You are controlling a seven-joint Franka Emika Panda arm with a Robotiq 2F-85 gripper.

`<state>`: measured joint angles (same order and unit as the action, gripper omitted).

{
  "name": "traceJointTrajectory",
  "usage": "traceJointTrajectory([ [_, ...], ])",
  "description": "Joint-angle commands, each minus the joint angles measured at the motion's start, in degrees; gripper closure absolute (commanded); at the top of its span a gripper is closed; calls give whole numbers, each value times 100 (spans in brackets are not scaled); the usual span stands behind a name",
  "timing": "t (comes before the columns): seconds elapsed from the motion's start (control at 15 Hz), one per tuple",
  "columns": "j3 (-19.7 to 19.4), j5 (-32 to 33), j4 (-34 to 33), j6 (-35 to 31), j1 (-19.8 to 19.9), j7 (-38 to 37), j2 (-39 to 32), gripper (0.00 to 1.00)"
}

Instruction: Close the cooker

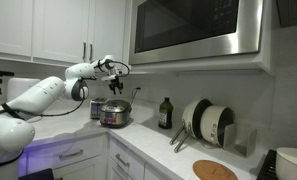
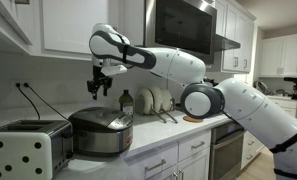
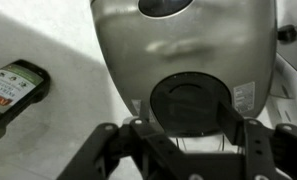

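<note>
Here, in an exterior view, a white toaster (image 2: pixel 23 140) stands leftmost; just beside it sits the cooker (image 2: pixel 101 131), its lid down. The gripper (image 2: pixel 97 90) hangs above the cooker; the wrist view shows its fingers (image 3: pixel 102 150) spread apart, holding nothing. Further right stands a dark bottle (image 2: pixel 126 101).

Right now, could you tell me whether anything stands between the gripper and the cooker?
Nothing visible does. The gripper hangs above the cooker with only open air between them; the dark bottle stands off to the side, clear of the way down.
</note>
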<state>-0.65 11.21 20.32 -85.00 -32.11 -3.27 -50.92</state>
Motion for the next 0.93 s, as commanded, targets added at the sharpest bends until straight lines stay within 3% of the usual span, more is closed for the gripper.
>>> traceJointTrajectory([
  [0.0, 130, -133, -11, -274, -70, 298, 431, 1],
  [0.87, 235, -90, 9, -474, -140, 833, 1595, 0],
])
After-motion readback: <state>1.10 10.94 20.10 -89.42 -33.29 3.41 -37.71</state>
